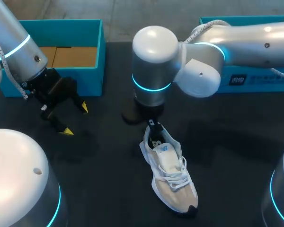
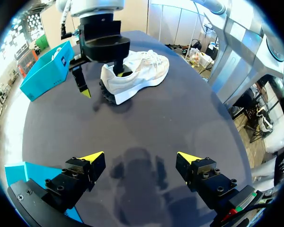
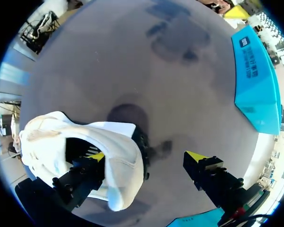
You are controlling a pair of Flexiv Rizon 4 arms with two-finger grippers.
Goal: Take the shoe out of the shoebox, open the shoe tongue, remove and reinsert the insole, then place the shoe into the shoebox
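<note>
A white and beige sneaker [image 1: 171, 172] lies on the dark table, heel toward the far side. My right gripper [image 1: 154, 126] points down at the heel and stands open. One of its fingers [image 3: 87, 165] is inside the shoe [image 3: 116, 156] opening. The other finger [image 3: 203, 165] is outside, behind the heel and apart from it. From the left wrist, the sneaker [image 2: 142, 71] and my right gripper [image 2: 102, 80] show ahead. My left gripper [image 1: 75, 119] hangs open and empty over the table's left, in front of the open teal shoebox [image 1: 97, 52].
The teal lid [image 1: 255, 78] lies at the far right under my right arm and shows in the left wrist view as lid [image 2: 47, 71]. A shoebox corner [image 2: 19, 175] sits beside my left gripper [image 2: 141, 158]. The shoebox wall [image 3: 255, 80] lies beyond the outer right finger.
</note>
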